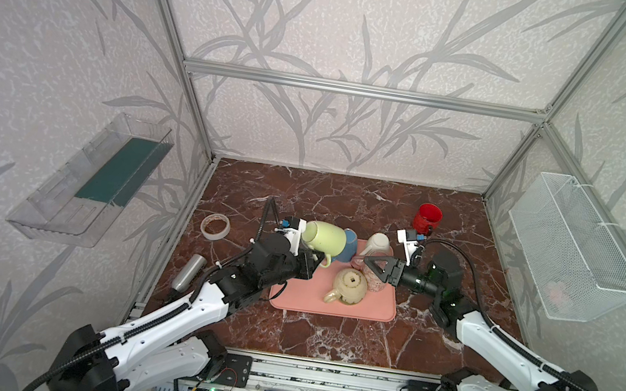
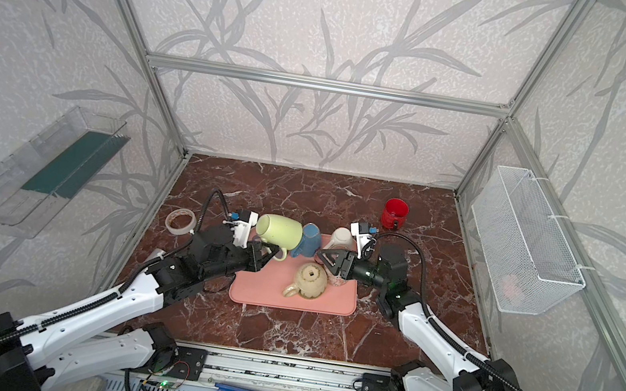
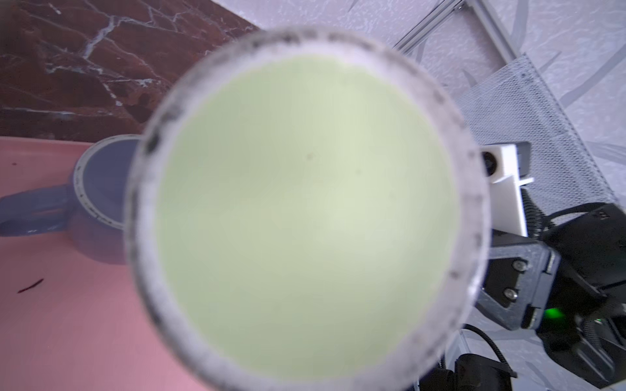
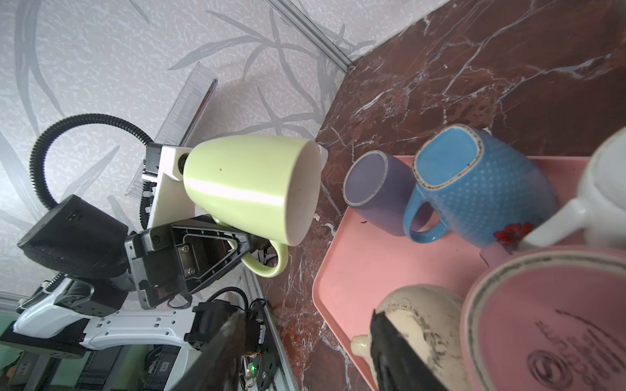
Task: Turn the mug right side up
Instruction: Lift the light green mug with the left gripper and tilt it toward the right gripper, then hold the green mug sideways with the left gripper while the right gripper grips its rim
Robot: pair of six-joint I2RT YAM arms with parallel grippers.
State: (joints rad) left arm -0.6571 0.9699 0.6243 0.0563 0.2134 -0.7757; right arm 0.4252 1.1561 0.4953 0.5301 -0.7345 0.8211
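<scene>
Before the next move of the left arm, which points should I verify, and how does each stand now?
1. Handle of green mug clamped by left gripper: ok.
2. Mug lifted clear of pink tray: ok.
3. Mug right side up: not ok, it lies sideways, mouth toward the purple mug.
4. Bare tray spot for landing: ok, along its near edge.
5. Path clear of right gripper: ok, open, apart.
6. Grip firmness: cannot tell.

green mug [image 2: 281,230] in left tool [image 2: 268,252]

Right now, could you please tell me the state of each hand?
Left hand: closed on the green mug, at its handle.
Right hand: open, holding nothing.
</scene>
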